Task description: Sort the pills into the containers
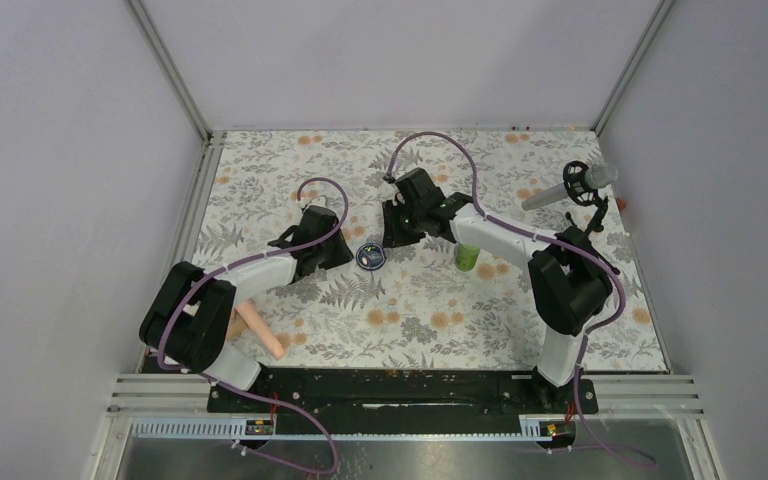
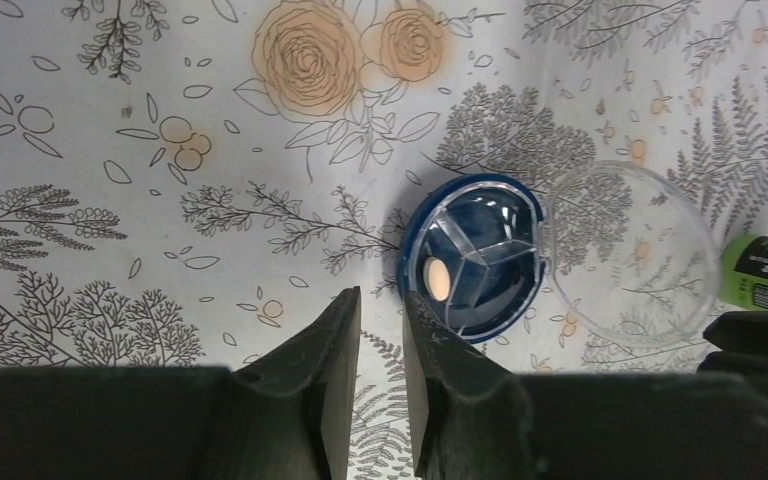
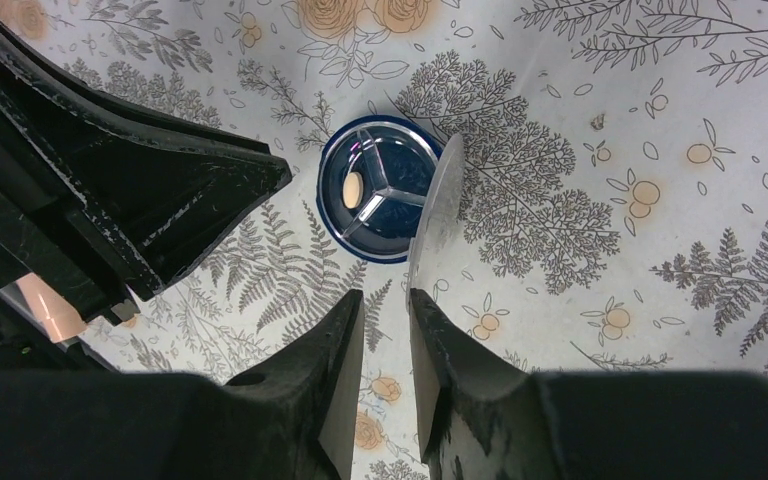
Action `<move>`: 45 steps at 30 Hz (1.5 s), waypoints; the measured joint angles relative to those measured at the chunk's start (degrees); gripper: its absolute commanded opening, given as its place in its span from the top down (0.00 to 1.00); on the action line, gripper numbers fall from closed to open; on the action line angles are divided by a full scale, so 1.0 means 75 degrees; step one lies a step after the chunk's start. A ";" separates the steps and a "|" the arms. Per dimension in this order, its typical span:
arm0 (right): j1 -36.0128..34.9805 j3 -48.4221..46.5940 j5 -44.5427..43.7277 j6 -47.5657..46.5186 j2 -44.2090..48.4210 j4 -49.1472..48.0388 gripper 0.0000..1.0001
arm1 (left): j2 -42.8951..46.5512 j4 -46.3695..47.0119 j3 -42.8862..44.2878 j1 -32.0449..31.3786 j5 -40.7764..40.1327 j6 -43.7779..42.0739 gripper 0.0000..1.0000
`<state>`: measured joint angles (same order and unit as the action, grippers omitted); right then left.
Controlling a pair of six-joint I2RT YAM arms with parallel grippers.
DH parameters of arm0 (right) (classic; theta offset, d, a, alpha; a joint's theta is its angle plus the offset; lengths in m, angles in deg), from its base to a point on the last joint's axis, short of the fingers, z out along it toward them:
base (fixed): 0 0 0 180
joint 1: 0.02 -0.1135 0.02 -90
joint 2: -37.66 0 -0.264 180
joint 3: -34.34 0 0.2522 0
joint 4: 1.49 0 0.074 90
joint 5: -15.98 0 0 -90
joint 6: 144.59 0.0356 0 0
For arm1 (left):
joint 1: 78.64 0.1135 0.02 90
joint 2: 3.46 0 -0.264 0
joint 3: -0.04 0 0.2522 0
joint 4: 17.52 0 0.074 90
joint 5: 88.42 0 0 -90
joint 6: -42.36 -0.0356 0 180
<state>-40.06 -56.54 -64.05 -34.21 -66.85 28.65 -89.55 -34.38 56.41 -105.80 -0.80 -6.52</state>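
The dark-blue jar sits mid-table with its insides split into three; one pale round pill lies in one section. Its clear lid is swung open and looks tilted up; in the right wrist view it shows edge-on. The green bottle stands to the right of the jar, partly hidden by the right arm. My left gripper hovers at the jar's left rim, jaws a narrow gap apart and empty. My right gripper is above the jar's far side, also narrowly apart; the lid's rim touches its right fingertip.
A peach-pink rod lies near the left arm's base. A grey microphone on a black stand is at the back right. The left gripper's black fingers fill the upper left of the right wrist view, close to the jar.
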 measured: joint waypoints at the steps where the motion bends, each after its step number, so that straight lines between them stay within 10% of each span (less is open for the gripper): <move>1: -0.0017 -0.0020 -0.0038 -0.0017 -0.0064 0.0006 0.70 | -0.0050 0.0003 0.0000 0.0012 0.0000 -0.0017 0.78; 27: -0.0460 -0.0799 -0.0589 -0.0487 -0.0752 0.0236 0.72 | -0.1011 0.0315 0.0259 0.0157 0.0248 -0.0213 0.86; 35: -0.0667 -0.1067 -0.0216 -0.0478 -0.1148 0.0157 0.43 | -0.1055 0.0434 0.0259 0.0166 0.0358 -0.0210 0.86; 45: -0.0659 -0.0976 0.0166 -0.0047 -0.1209 -0.0125 0.52 | -0.0801 0.0603 -0.0052 0.0408 0.0493 0.0047 0.86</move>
<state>-45.00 -63.86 -62.80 -34.56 -75.92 27.71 -95.56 -29.85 56.01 -102.74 2.90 -6.17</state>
